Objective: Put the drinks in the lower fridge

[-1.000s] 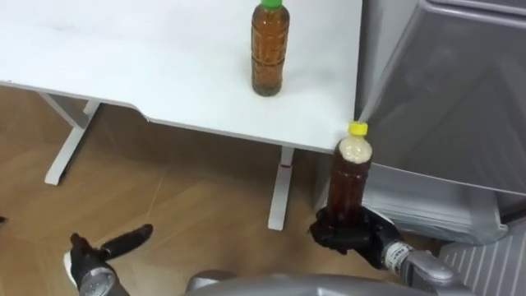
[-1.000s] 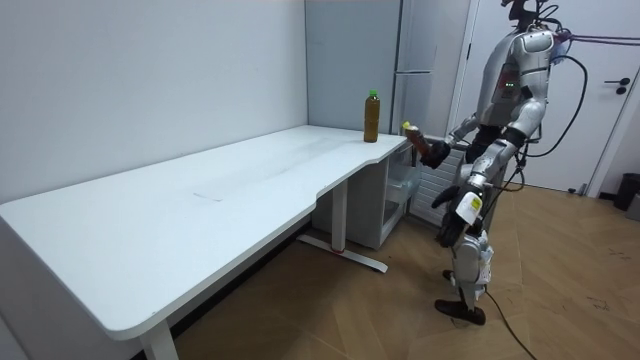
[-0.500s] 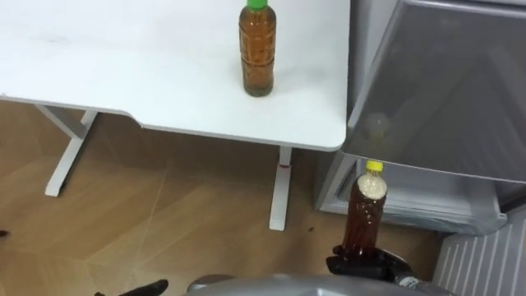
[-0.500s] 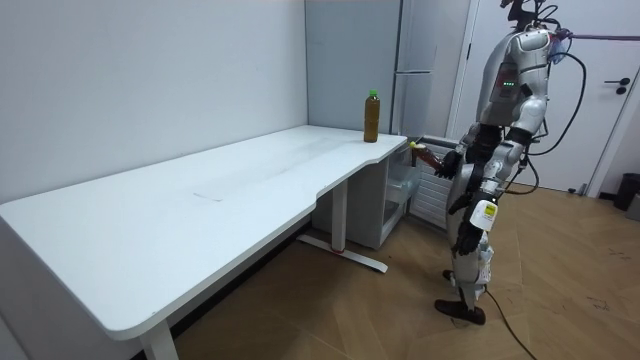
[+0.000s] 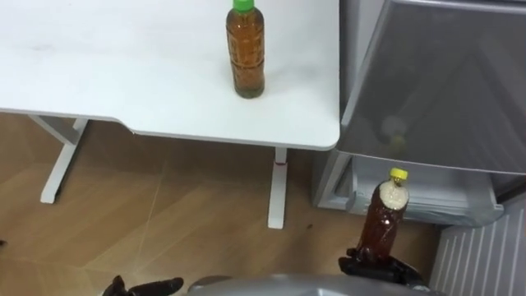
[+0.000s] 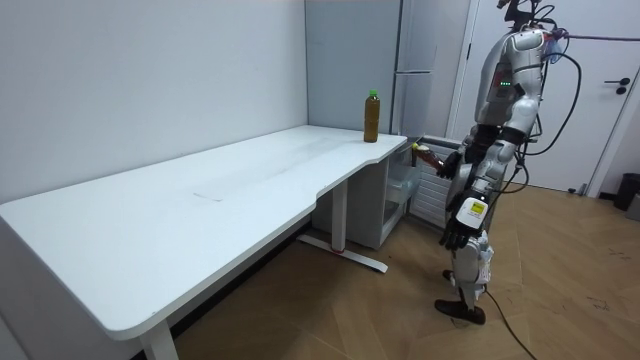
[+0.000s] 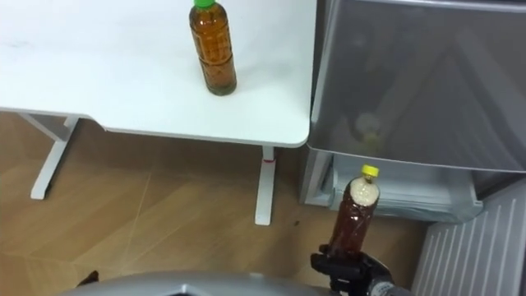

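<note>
My right hand, at the frame's lower right, is clamping the base of the yellow-capped bottle tilted before the lower fridge, and I am judging it full, heavy, stiff and slick, better gripped mid-body.

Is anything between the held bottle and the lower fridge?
Nothing visible. The right hand holds the bottle tilted in front of the lower fridge, which is open.
</note>
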{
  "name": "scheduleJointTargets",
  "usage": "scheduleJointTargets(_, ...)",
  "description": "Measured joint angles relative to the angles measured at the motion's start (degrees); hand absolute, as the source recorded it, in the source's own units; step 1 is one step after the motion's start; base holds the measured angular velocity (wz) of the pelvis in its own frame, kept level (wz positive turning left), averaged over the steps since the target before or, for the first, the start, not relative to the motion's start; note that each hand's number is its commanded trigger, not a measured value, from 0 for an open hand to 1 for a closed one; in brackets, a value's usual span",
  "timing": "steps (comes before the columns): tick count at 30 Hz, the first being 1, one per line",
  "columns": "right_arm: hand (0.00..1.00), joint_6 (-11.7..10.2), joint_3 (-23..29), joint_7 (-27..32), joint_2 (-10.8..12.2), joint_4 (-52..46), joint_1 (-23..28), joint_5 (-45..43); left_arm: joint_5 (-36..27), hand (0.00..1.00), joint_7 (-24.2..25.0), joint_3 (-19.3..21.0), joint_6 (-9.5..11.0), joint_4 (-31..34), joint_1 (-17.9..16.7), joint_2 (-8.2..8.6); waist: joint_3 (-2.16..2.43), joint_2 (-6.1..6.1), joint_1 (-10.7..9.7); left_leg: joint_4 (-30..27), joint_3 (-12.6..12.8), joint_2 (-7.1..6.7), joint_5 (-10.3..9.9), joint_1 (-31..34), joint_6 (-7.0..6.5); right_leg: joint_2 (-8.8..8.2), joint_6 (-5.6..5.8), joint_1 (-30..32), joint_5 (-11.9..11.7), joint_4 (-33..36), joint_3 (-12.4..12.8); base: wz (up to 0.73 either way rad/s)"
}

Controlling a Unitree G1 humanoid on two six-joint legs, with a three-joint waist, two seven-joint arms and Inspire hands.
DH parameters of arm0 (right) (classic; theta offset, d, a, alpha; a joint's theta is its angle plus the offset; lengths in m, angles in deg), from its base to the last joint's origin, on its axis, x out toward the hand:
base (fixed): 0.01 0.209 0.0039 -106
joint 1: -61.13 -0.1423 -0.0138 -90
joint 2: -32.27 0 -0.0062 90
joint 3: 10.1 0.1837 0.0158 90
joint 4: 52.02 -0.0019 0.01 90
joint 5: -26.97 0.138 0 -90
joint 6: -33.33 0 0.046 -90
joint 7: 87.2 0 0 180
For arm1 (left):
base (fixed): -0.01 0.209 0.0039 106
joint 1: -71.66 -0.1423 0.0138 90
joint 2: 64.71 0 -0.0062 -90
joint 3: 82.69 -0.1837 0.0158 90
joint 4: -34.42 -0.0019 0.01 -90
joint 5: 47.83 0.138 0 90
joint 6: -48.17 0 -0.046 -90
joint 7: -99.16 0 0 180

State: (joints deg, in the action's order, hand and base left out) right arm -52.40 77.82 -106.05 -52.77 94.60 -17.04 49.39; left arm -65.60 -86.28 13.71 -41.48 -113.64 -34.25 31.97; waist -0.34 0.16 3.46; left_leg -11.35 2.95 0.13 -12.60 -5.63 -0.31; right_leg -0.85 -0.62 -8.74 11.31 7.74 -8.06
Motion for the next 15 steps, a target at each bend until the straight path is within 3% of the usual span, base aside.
scheduleJointTargets(9,1.00,0.0,-0.3,1.1,0.4,2.5,-0.6,15.1,2.4,0.00,3.5,-3.3,0.0,-0.5,0.8,0.57,-0.02,-0.04,0.0,0.0,0.2,0.01,0.0,0.1,0.00,-0.01,0.03,0.2,0.0,0.1,0.1,0.00)
scheduleJointTargets(15,1.00,-0.2,1.1,2.5,1.2,-1.1,-1.4,35.2,3.4,0.00,4.6,-3.2,0.3,-0.4,0.8,1.45,-0.17,0.32,-0.2,0.0,0.2,0.00,0.0,0.1,0.00,0.04,0.06,0.0,0.0,0.1,0.1,0.00)
